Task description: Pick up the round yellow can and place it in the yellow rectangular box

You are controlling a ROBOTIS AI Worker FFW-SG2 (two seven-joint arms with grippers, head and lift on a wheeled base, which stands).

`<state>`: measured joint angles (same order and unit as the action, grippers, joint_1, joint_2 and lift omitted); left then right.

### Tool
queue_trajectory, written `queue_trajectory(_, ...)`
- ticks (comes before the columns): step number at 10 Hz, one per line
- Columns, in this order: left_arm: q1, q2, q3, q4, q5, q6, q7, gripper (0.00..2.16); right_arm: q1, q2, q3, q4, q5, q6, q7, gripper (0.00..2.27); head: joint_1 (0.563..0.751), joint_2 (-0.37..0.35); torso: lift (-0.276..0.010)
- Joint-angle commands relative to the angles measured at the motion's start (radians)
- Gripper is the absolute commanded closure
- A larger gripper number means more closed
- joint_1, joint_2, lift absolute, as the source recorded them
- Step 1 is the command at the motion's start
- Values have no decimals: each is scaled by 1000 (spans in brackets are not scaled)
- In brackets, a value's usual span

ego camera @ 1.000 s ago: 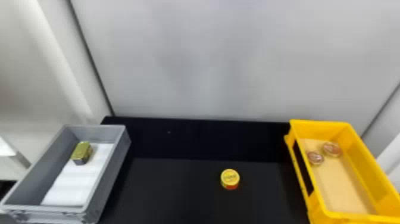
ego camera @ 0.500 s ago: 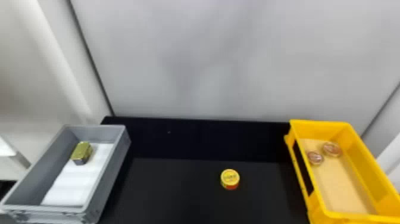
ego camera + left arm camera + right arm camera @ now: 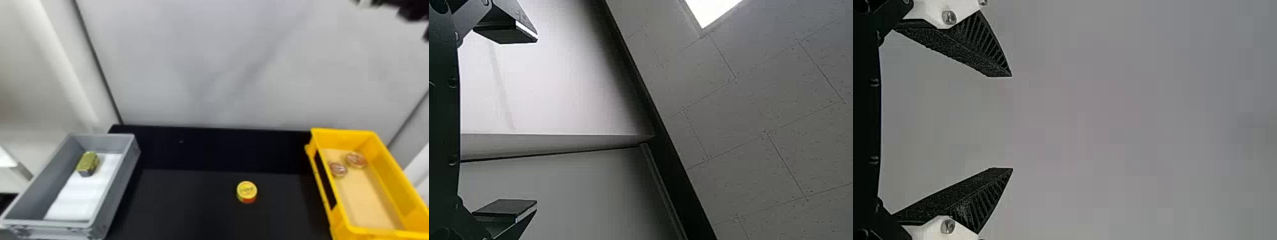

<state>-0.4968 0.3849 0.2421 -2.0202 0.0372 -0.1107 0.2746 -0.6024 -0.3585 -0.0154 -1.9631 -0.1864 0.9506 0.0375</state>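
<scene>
Clearly, room separates the can (image 3: 246, 191) from the yellow box's edge (image 3: 341, 221).

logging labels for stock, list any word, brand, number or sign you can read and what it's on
No text can be read.
Round yellow can: dark marks on its top, too blurred to read.
Two round items in the yellow rectangular box: pale marks, too blurred.
Gold-topped tin in the grey box: nothing legible.
</scene>
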Motion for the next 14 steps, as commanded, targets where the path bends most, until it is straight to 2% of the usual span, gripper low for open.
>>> queue_trajectory(1,-8,-4,-9,1,3,2,0,110,55,32,46,75,4,35,65,119,663,54,-10)
queue_trajectory(3,-11,-7,-10,3,7,2,0,110,98,82,55,132,34,56,134,124,663,54,-10)
queue_trajectory(4,-11,-7,-12,3,10,2,0,110,115,84,89,164,34,64,151,124,663,54,-10)
queue_trajectory(5,-9,-10,-12,3,10,2,0,110,119,89,120,207,59,79,203,124,663,54,-10)
queue_trajectory(7,-9,-13,-10,6,15,-6,0,110,130,127,144,316,148,84,363,124,663,54,-10)
queue_trajectory(8,-9,-15,-10,11,18,-10,0,110,141,138,163,359,173,84,405,125,663,54,-10)
queue_trajectory(11,-9,-24,-17,20,23,-20,0,110,162,170,203,480,216,76,503,125,663,54,-10)
queue_trajectory(14,-16,-24,-23,23,23,-24,0,110,168,185,236,553,251,65,549,125,663,54,-10)
